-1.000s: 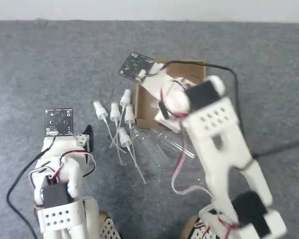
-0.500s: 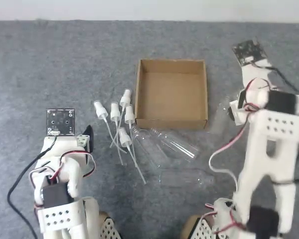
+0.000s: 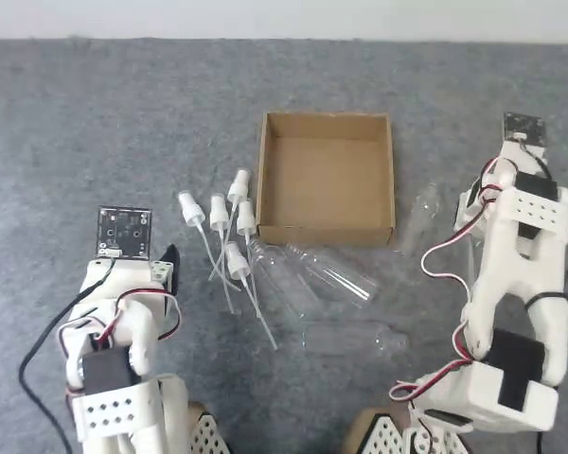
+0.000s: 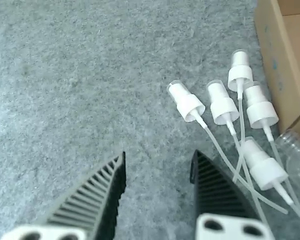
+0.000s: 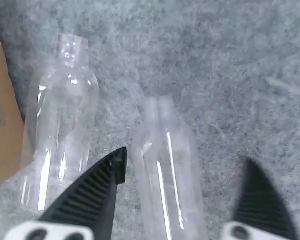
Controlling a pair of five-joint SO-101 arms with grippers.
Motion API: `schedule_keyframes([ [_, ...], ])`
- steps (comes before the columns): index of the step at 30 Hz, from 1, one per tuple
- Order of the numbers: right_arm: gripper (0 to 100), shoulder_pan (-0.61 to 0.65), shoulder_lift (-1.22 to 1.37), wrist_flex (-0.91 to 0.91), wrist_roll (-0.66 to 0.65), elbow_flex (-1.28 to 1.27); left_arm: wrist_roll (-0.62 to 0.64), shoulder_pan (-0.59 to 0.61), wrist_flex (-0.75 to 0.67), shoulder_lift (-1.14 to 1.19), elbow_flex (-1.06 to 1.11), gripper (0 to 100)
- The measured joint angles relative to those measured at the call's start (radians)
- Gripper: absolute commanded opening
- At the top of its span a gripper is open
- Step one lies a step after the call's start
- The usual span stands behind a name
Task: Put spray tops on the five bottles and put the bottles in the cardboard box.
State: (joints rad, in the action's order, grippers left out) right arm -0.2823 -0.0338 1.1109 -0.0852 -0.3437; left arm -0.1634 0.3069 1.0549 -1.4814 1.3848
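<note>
The right claw [image 5: 186, 160] hangs released astride a clear bottle [image 5: 165, 172] lying on the table [image 3: 123, 113] at four o'clock from the cardboard box [image 3: 327, 234]; empty thin plastic, it looks light, slick and squashable, best pinched gently across its mid-body.

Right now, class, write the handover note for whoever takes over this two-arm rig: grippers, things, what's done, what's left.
Left gripper: jaws open, empty, above the carpet beside the five spray tops.
Right gripper: jaws open, empty, above one bottle lying right of the cardboard box; a second bottle lies beside it, nearer the box.
Three more bottles lie in front of the box.
Done: nothing; no bottle capped, box empty.
Left: cap all five, box them.
</note>
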Motion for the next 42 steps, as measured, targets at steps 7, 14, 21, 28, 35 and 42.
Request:
schedule_keyframes([
  [7,6.4,-0.009,-0.055,0.038,-0.057,-0.014,0.000,0.012,0.006,0.000,-0.002,20],
  [14,4.9,-0.006,-0.364,0.006,-0.155,-0.259,0.021,0.101,0.009,-0.091,-0.040,20],
  [21,4.8,-0.006,-0.752,-0.167,-0.178,-0.669,0.021,0.110,0.017,-0.322,0.103,20],
  [28,4.3,0.028,-1.076,-0.230,-0.242,-0.985,0.021,0.063,-0.028,-0.322,0.235,20],
  [35,4.3,0.069,-1.405,-0.232,-0.245,-1.238,0.021,-0.029,-0.029,-0.322,0.307,20],
  [42,4.9,0.057,-1.692,-0.133,-0.244,-1.321,0.021,-0.040,-0.008,-0.322,0.307,20],
])
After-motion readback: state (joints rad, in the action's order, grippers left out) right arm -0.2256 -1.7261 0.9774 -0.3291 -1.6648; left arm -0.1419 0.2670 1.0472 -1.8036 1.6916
